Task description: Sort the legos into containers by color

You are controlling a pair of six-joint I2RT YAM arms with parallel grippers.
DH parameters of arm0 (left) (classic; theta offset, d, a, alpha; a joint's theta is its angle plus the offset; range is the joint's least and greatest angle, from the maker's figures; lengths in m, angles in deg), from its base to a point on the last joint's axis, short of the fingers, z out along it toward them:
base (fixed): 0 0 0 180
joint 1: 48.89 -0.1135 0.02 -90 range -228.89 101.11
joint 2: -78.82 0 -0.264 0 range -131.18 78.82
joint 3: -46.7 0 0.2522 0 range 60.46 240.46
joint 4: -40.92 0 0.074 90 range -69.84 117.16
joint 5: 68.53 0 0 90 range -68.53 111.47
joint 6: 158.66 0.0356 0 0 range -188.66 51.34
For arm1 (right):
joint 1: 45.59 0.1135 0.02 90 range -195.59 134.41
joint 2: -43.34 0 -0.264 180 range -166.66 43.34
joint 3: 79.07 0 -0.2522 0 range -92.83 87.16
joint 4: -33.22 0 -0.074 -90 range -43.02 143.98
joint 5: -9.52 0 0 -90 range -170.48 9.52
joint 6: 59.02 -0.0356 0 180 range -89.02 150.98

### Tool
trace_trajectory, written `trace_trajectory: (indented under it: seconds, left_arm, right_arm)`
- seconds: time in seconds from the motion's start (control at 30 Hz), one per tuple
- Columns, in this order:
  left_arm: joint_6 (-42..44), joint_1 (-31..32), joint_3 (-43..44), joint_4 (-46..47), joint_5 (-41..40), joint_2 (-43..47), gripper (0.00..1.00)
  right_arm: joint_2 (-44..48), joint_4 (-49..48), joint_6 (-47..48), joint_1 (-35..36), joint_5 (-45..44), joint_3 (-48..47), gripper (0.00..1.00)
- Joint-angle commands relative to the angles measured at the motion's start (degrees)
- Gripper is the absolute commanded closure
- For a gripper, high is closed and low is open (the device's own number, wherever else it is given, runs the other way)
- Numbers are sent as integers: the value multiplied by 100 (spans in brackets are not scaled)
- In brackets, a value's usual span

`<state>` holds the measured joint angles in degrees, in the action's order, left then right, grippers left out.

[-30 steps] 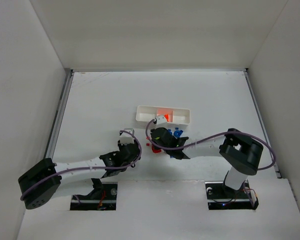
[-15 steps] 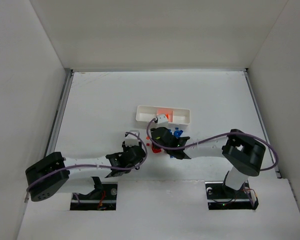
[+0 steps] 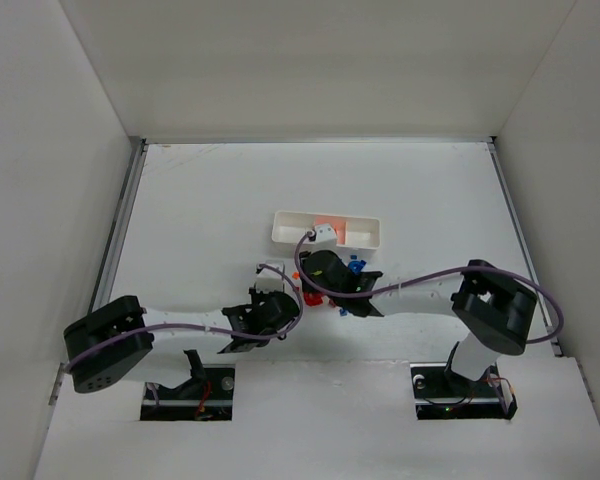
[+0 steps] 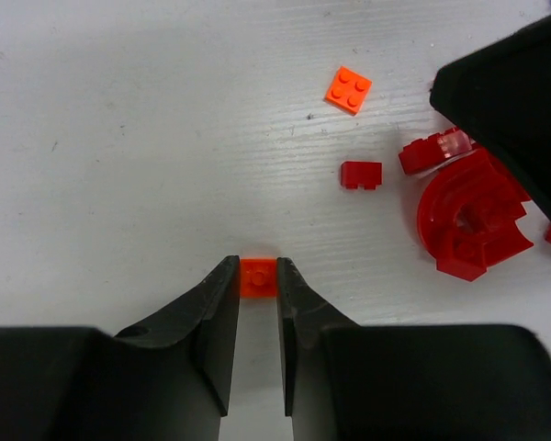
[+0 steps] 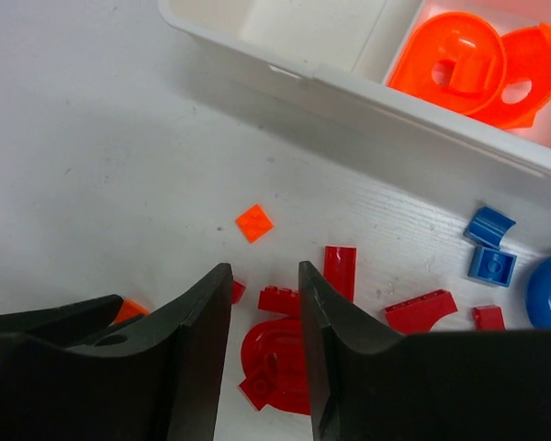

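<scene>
My left gripper point(image 4: 257, 276) is low over the table with both fingers touching a tiny orange lego point(image 4: 257, 278); in the top view it point(image 3: 292, 296) sits just left of the lego pile. My right gripper point(image 5: 262, 299) is open over a red curved piece point(image 5: 275, 354) and a small red brick point(image 5: 280, 299), close behind the left one point(image 3: 312, 288). The white three-compartment tray point(image 5: 349, 84) lies beyond, with orange round pieces point(image 5: 459, 60) in its middle compartment. Its left compartment looks bare.
An orange square plate point(image 4: 348, 89) and a small red brick point(image 4: 361, 175) lie ahead of the left gripper. Red pieces point(image 5: 421, 310) and blue pieces point(image 5: 491, 262) are scattered before the tray. The right gripper's black body point(image 4: 514, 101) crowds the pile. White walls enclose the table point(image 3: 200, 210).
My left arm has shifted only a little at the edge of the pile, and its fingers now stand around the tiny orange piece. My right gripper has shifted only slightly.
</scene>
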<state>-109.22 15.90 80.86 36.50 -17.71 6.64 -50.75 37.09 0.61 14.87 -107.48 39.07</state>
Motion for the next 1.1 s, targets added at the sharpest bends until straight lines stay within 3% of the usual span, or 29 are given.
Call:
trace_trajectory:
  seconds: [0.0, 0.23, 0.53, 0.73, 0.97, 1.07]
  left_arm:
    - [-84, 99, 174, -292, -265, 116, 85]
    - [-110, 3, -36, -425, -152, 1240, 86]
    - [-207, -560, -265, -750, 323, 2313, 86]
    - [-154, -876, -318, -829, 604, 2577, 86]
    - [-67, -1035, -326, -838, 692, 2674, 86]
    - [4, -1087, -326, -864, 701, 2814, 86]
  right_arm:
    - [-206, -312, 154, 66, 256, -384, 58]
    - [-593, -750, 663, -48, 784, -429, 58]
    - [-1024, -883, 1235, -286, 1093, -508, 56]
    - [-1217, -927, 1270, -321, 1083, -569, 55]
    - [-1393, -813, 1393, -303, 1136, -657, 66]
    - [-1359, -751, 1446, -216, 1049, -666, 65]
